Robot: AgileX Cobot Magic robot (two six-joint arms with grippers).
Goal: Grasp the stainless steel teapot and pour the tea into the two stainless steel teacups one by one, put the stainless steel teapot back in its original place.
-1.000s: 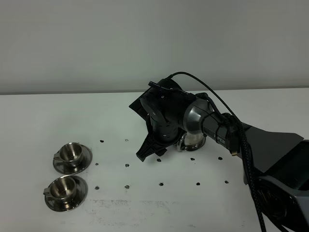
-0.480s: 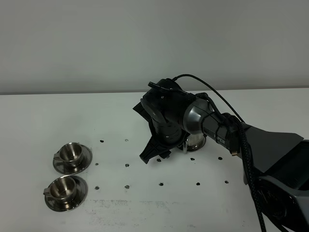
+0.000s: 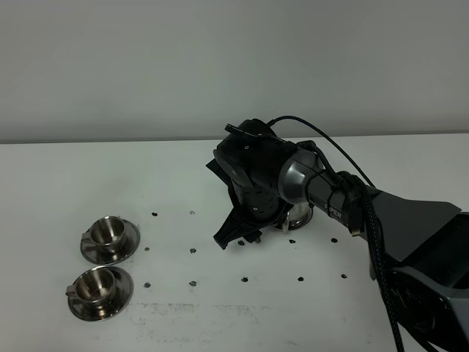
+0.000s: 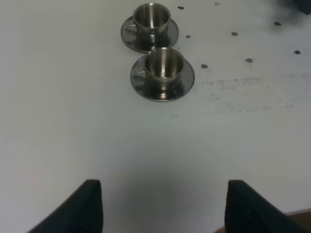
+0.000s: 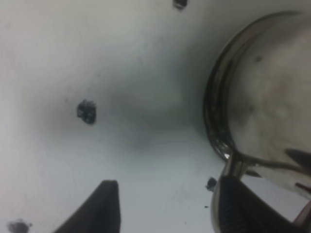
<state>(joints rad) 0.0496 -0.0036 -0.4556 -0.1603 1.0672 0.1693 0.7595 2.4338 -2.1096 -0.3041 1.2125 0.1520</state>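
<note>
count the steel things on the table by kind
teacups: 2
saucers: 2
teapot: 1, mostly hidden
total: 5

Two steel teacups (image 3: 108, 232), two round steel saucers (image 3: 132, 239), one steel teapot (image 3: 299, 215), one black robot arm (image 3: 410, 220), one white bench (image 3: 73, 169).

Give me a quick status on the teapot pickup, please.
Left fingers open, empty. Right fingers open at the teapot, no grip yet. Nothing between teapot and cups.
</note>
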